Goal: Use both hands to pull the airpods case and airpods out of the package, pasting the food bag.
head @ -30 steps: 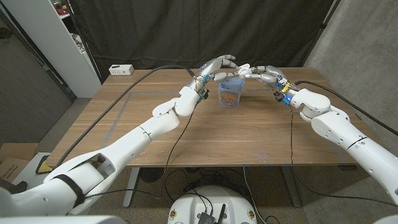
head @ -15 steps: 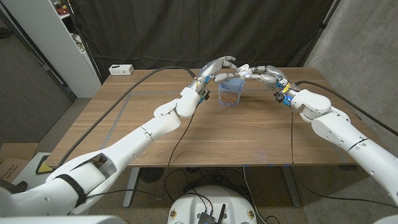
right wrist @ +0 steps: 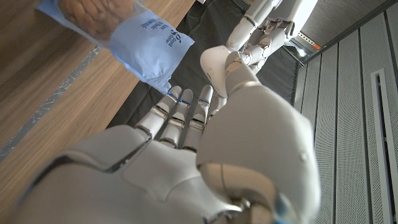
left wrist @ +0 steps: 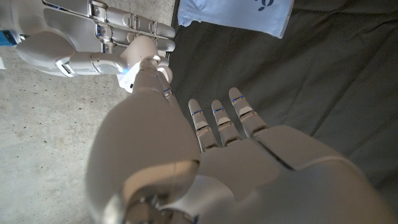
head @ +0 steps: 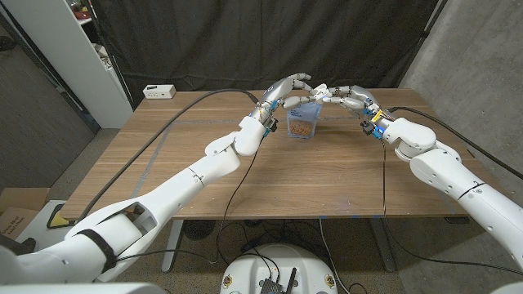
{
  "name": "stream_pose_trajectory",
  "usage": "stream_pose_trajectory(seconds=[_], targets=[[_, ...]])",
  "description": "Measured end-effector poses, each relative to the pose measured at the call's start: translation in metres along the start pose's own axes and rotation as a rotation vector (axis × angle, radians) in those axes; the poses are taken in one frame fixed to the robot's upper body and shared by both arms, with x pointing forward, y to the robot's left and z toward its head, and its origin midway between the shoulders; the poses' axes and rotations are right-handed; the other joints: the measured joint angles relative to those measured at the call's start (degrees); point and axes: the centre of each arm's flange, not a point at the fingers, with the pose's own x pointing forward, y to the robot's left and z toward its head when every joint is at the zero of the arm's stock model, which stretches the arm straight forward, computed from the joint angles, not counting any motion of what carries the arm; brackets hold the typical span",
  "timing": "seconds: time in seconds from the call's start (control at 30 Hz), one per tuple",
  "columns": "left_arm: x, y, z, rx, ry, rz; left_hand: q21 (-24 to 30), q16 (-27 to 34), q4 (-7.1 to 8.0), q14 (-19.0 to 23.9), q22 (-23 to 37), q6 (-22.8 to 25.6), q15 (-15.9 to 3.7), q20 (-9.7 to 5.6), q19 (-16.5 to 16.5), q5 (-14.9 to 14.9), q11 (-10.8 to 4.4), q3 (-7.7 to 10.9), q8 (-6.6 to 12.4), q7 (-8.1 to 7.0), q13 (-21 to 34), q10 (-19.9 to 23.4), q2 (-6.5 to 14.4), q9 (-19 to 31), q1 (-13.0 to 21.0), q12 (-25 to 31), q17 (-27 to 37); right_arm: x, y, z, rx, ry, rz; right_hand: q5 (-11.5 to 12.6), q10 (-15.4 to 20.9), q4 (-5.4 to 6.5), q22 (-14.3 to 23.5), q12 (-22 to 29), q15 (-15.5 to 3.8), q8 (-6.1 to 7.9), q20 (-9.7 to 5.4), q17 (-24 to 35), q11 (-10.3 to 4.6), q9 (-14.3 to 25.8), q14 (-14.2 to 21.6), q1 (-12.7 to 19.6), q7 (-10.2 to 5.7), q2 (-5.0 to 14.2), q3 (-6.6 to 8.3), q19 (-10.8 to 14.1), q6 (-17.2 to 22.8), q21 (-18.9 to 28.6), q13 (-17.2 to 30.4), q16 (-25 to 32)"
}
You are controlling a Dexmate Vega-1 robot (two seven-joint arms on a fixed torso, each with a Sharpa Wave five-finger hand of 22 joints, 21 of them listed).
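Hands meet above the food bag (head: 302, 121), which stands upright at the far middle of your wooden table (head: 270, 175). The bag is a clear pouch with a pale blue top strip carrying small dark print, and its lower part shows brown, lumpy contents through the plastic. Your left hand (head: 288, 88) arches over the bag's top from the left, thumb and fingers curved toward each other just over the blue edge. Your right hand (head: 347, 97) reaches in from the right, its fingertips close to the left hand's. From the head view, you cannot tell whether either hand actually pinches the strip. In the right wrist view, the bag's blue corner (right wrist: 146, 53) sits just beside the fingers (right wrist: 180, 112), which lie straight and close together.
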Motion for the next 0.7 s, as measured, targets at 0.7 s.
stream_pose_trajectory(seconds=[0.7], targets=[[-0.0031,0.0057,-0.0048,-0.130,-0.024,0.087,1.09,0.89,0.91,2.09,0.27,-0.10,-0.04,-1.16,1.16,0.41,-1.18,0.90,1.34,0.01,0.14,1.90,0.76,2.73,1.30,0.61,0.53,0.0009,0.0027,0.0000,-0.006,-0.001,0.003,-0.24,0.44,1.63,0.00,0.00,0.00,0.00,-0.31,0.55,-1.04,0.00,0.00,-1.66,-0.97,0.85,-1.11,-0.31,-0.94,0.00,-0.05,0.85]])
